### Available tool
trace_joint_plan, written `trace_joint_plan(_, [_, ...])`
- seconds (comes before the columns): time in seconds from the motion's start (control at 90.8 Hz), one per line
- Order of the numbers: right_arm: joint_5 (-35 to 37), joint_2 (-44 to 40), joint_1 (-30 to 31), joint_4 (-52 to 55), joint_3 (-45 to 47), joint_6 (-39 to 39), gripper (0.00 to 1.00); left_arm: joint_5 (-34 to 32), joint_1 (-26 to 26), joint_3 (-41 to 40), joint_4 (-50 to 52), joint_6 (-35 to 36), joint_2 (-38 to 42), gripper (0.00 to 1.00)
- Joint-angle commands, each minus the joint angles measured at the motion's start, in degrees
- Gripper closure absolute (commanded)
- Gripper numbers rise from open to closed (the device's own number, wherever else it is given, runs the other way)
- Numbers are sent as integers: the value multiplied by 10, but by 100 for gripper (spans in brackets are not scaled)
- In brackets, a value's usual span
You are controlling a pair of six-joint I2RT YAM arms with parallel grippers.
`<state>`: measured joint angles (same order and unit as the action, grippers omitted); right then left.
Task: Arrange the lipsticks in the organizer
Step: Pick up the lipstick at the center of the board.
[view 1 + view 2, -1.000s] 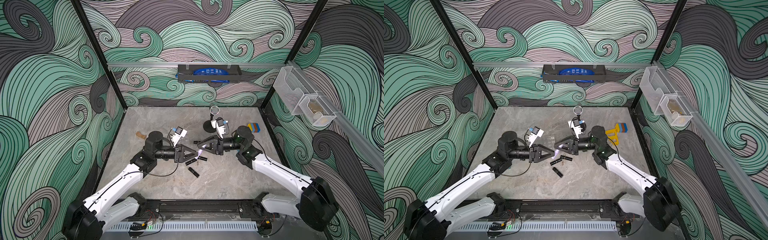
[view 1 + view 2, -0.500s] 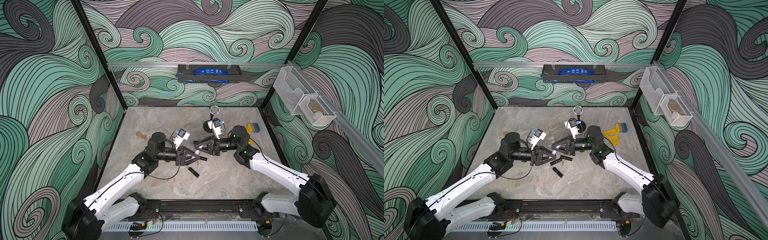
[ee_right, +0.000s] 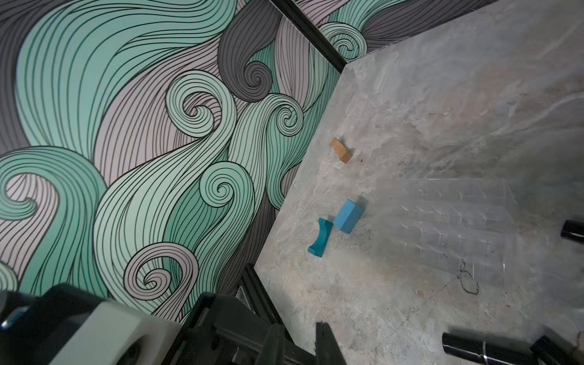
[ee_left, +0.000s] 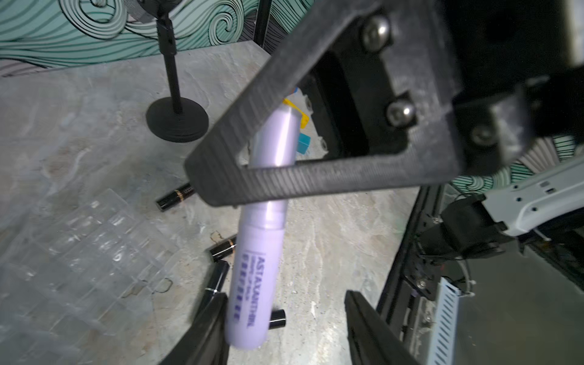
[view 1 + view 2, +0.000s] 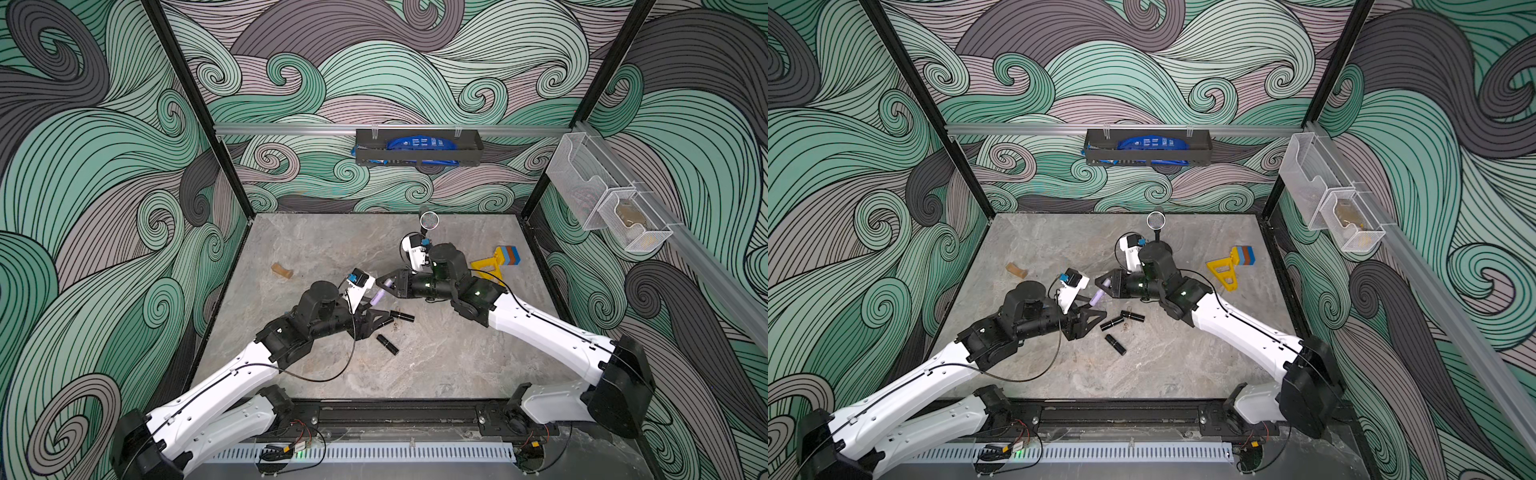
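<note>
Right gripper (image 5: pixel 1101 284) is pinched on a lavender tube (image 4: pixel 252 284) with purple print, gripping its upper half; the tube hangs tilted out of the jaws toward the left gripper (image 4: pixel 285 294). Left gripper jaws are spread wider than the tube. The tube's lower end sits between them, against one finger (image 4: pixel 208 325) and clear of the other. Four black lipsticks (image 4: pixel 175 196) lie flat on the marble-look table (image 5: pixel 436 353), none in the organizer. One is just past the right gripper's tip, two (image 4: pixel 222 248) are close together beside the tube, and one is partly hidden under the tube near the left fingers. Both top views show only three, just ahead of the left gripper. The clear grid organizer (image 4: pixel 94 246) lies on the table near the left gripper, next to the lipsticks; it is also in the right wrist view (image 3: pixel 452 227), faint. Two blue blocks (image 3: pixel 347 215) and a tan block (image 3: pixel 341 151) lie beyond the organizer from the right gripper. A black stand with a round mesh head (image 5: pixel 429 220) is behind the right gripper, with a yellow toy (image 5: pixel 488 266) beside that arm.
</note>
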<state>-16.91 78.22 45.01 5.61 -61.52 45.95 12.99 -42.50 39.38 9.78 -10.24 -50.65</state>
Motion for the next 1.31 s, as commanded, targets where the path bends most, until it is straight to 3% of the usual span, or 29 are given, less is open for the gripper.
trace_joint_plan(0.0, [86,2,19,60,-12,31,100,-98,-14,-17,-51,41,16,44])
trace_joint_plan(0.165, [108,5,44,69,-23,34,100,-148,-45,-21,-48,64,5,48])
trace_joint_plan(0.451, [95,17,59,62,-24,46,100,-166,-62,-17,-34,93,8,55])
trace_joint_plan(1.024, [88,2,54,66,-11,34,100,-278,-145,-37,-56,104,-38,55])
trace_joint_plan(1.178, [82,-5,43,67,-4,33,100,-281,-145,-42,-61,108,-29,56])
trace_joint_plan(1.299, [84,-15,31,84,-6,25,100,-257,-145,-55,-79,101,-27,50])
